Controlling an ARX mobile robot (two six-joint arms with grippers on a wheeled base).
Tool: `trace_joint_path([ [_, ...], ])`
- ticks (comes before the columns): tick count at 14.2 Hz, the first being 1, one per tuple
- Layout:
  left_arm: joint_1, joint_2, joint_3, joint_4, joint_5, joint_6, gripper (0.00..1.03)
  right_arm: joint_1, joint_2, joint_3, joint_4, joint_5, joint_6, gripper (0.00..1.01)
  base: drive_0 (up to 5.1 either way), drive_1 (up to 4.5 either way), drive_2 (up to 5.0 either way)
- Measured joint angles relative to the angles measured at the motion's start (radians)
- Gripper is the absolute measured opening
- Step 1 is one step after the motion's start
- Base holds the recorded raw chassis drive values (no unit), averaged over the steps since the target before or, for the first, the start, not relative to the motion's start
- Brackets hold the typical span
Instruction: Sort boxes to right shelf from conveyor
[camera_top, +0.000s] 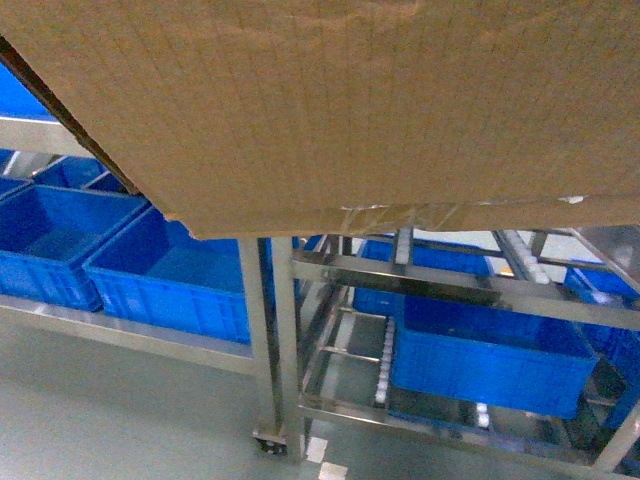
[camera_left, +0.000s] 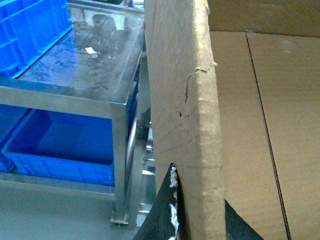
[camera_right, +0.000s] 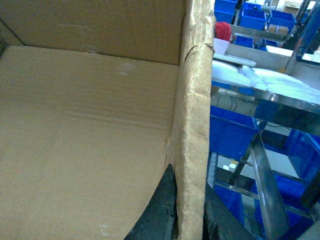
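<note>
A large brown cardboard box (camera_top: 330, 100) is held up close to the head camera and fills the top half of that view, its taped bottom edge facing me. It hides both grippers there. In the left wrist view my left gripper (camera_left: 199, 184) is shut on the box's ragged side wall (camera_left: 185, 100), one black finger (camera_left: 162, 210) outside and one inside. My right gripper (camera_right: 189, 177) is shut on the opposite wall (camera_right: 195, 100) the same way. The right shelf (camera_top: 450, 280), a steel rack with white roller rails, stands below the box at right. The conveyor is out of view.
A blue bin (camera_top: 480, 350) sits low inside the rack. Left of it, a steel bench on casters (camera_top: 262, 340) carries more blue bins (camera_top: 170, 280). The bench's shiny top (camera_left: 90, 65) lies just left of the box. Grey floor (camera_top: 100, 420) spreads below.
</note>
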Motion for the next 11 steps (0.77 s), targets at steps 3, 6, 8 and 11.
trace_joint_path([
  [3, 0.000, 0.000, 0.000, 0.000, 0.000, 0.000, 0.03, 0.000, 0.000, 0.000, 0.000, 0.000, 0.000, 0.05, -1.6, -1.64, -1.6],
  [6, 0.000, 0.000, 0.000, 0.000, 0.000, 0.000, 0.03, 0.000, 0.000, 0.000, 0.000, 0.000, 0.000, 0.05, -1.6, -1.63, -1.6],
  [8, -0.001, 0.001, 0.000, 0.002, 0.002, 0.000, 0.03, -0.001, -0.001, 0.000, 0.000, 0.001, 0.000, 0.05, -0.5, -0.51, -0.5],
  [11, -0.001, 0.002, 0.000, 0.002, 0.000, 0.000, 0.03, -0.002, -0.001, 0.000, 0.001, 0.001, 0.000, 0.05, 0.0, -1.31, 1.4],
])
